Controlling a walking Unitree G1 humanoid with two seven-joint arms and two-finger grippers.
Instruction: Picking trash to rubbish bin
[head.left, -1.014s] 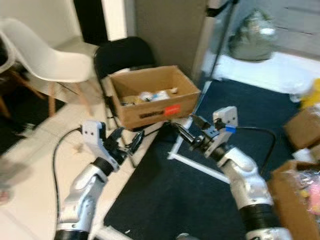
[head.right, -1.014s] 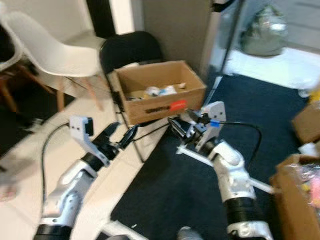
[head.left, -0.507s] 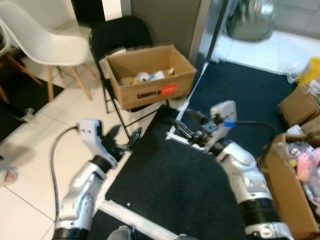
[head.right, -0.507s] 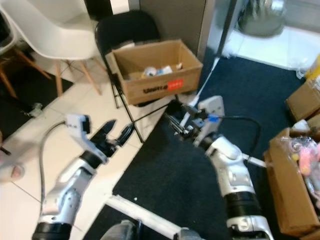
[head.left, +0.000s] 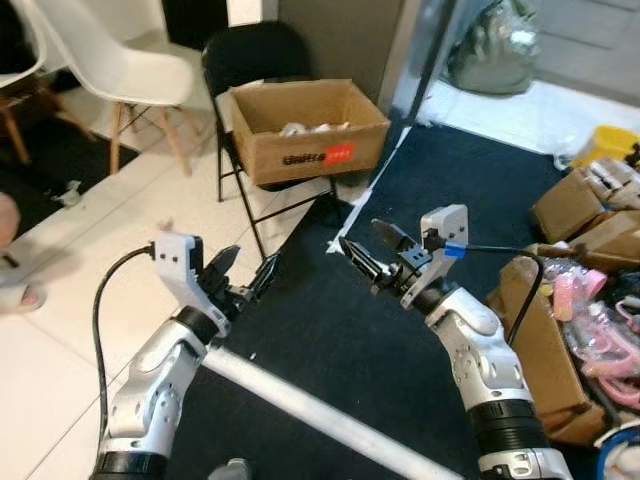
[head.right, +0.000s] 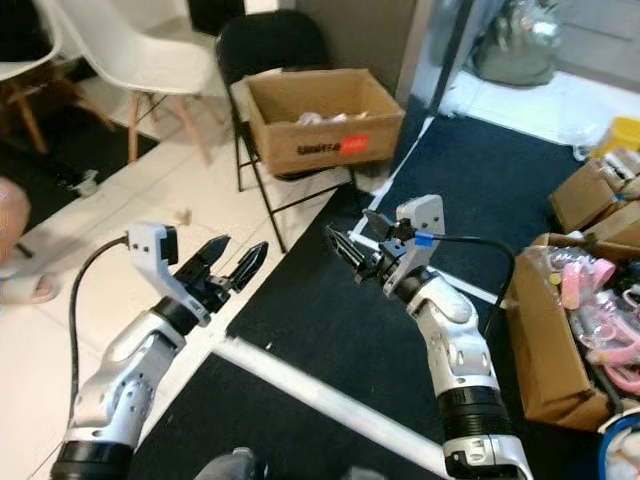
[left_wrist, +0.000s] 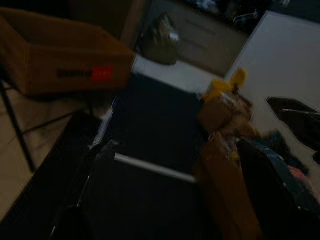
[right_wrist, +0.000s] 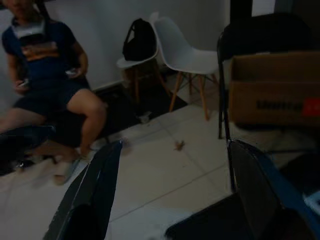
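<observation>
An open cardboard box (head.left: 310, 125) with some trash inside rests on a black folding chair (head.left: 250, 60) ahead of me. A small brown scrap (head.left: 165, 224) lies on the white tiles to its left, and it is also the scrap (right_wrist: 179, 145) in the right wrist view. My left gripper (head.left: 247, 268) is held out low over the tile edge, open and empty. My right gripper (head.left: 360, 236) hovers over the dark carpet, open with nothing between its fingers (right_wrist: 95, 185). Both point toward the box, well short of it.
A white bar (head.left: 300, 410) crosses the carpet near my feet. Cardboard boxes (head.left: 560, 330) with pink items stand at the right, with a yellow container (head.left: 605, 145) behind. A white chair (head.left: 110, 60) and a seated person (right_wrist: 45, 65) are at the left, with a foot (head.left: 10, 240) on the tiles.
The camera has pulled back and shifted, so the box sits farther off and higher in view. Both grippers stay open and empty.
</observation>
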